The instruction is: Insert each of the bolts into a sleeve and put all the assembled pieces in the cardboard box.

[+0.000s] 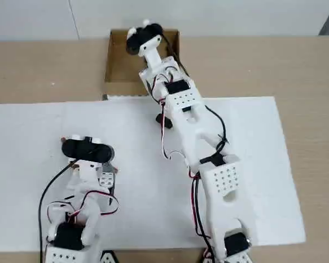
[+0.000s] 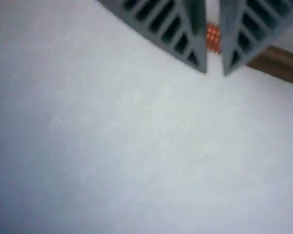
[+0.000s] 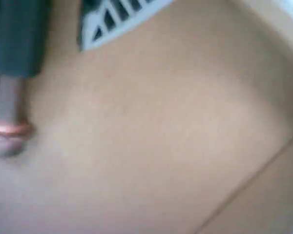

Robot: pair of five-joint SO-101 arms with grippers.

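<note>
The cardboard box (image 1: 116, 66) stands at the table's far edge, and my right gripper (image 1: 144, 37) hangs over it. In the right wrist view an assembled piece (image 3: 10, 73) is just above or on the box floor (image 3: 156, 126): a dark sleeve with a metal bolt shaft and a copper-ringed head sticking out. One grey finger (image 3: 117, 19) stands beside the sleeve, with a strip of cardboard showing between them. My left gripper (image 1: 106, 178) sits low over the white sheet (image 1: 55, 137). Its fingertips (image 2: 214, 73) are nearly together, and a small orange speck (image 2: 212, 38) shows in the slit.
The white sheet covers most of the tabletop, with bare wood (image 1: 307, 71) around it. The right arm (image 1: 192, 126) stretches diagonally across the sheet towards the box. A box wall (image 3: 263, 29) rises close to the right gripper.
</note>
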